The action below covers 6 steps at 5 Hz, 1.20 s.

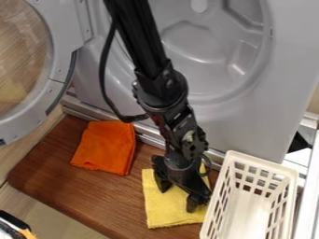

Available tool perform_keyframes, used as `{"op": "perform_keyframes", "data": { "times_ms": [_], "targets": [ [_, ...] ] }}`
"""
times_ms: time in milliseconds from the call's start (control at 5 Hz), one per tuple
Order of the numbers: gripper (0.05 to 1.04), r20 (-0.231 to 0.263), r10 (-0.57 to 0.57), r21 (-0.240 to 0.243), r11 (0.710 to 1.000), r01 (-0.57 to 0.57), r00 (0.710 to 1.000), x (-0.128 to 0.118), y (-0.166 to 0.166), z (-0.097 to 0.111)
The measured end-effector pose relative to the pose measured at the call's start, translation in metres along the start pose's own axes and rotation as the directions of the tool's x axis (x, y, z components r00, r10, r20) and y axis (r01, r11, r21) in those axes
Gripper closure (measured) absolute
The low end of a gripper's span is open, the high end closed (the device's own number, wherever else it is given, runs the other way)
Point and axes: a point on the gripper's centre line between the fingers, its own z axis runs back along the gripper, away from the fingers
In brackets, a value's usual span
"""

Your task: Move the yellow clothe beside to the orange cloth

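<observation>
Camera view; basket [264, 164] nr yel. cloth [167, 207]

A brown wooden board [81, 200] carries an orange cloth [107, 147] toward the back, a yellow cloth [163, 212] (slightly rumpled) nearer the front, and a white slotted basket [263, 163] just beside it.

The one camera peers down at a slant over the wooden board [53, 175], facing the open front-loading machine [289, 56], close enough to crop its round door [59, 56].
</observation>
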Motion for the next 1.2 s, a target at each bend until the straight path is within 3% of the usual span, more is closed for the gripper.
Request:
{"op": "perform_keyframes", "data": {
  "times_ms": [600, 1200],
  "targets": [
    [0.083, 0.019, 0.103, 0.009, 0.995, -0.103, 0.995, -0.006, 0.035, -0.002],
    [0.084, 0.010, 0.239, 0.088, 0.967, -0.239, 0.971, -0.025, 0.117, -0.001]
  ]
}}
